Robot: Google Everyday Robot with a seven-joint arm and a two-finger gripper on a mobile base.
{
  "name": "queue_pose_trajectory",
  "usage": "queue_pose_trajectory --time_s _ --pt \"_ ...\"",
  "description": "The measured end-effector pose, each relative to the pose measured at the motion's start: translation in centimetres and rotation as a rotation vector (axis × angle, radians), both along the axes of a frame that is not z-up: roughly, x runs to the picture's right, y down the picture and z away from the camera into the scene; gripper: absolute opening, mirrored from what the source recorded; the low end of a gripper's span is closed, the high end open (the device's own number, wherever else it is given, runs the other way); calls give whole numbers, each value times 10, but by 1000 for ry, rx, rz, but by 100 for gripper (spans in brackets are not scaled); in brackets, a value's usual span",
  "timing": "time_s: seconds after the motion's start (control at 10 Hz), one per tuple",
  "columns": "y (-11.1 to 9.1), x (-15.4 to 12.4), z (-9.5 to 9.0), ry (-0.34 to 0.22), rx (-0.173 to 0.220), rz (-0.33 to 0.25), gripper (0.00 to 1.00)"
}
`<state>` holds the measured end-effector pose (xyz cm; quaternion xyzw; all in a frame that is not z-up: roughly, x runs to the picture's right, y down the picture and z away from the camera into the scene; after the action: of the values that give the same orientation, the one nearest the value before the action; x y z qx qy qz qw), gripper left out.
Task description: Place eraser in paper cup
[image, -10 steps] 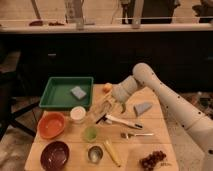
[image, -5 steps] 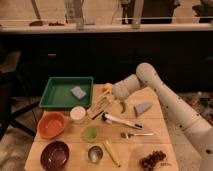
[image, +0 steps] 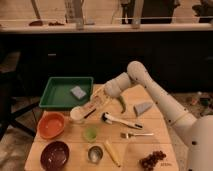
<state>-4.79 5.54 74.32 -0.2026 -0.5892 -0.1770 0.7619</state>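
The white paper cup [image: 77, 114] stands on the wooden table [image: 150, 125], just in front of the green tray's front right corner. My gripper [image: 94, 106] reaches in from the right and hangs well above the table, up and to the right of the cup. It is shut on the eraser [image: 92, 111], a tan block with a dark underside that tilts down towards the cup. The eraser is outside the cup, at its rim.
A green tray [image: 56, 95] holds a grey-blue sponge [image: 77, 92]. An orange bowl [image: 51, 125], a dark bowl [image: 55, 155], a green cup [image: 90, 133] and a metal cup [image: 95, 153] stand in front. A brush [image: 120, 120], a fork [image: 135, 134], a grey wedge [image: 142, 108] and grapes [image: 152, 160] lie to the right.
My gripper has moved a little left with the eraser, from the table's middle back towards the right rim of the white cup.
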Motion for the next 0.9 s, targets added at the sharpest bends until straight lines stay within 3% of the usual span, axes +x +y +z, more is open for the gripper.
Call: queue_pose_trajectory --time_s 0.4,0.9 --pt "-6 -29 7 -35 -19 -60 0" --pt "-1 -52 16 -80 -60 -88 0"
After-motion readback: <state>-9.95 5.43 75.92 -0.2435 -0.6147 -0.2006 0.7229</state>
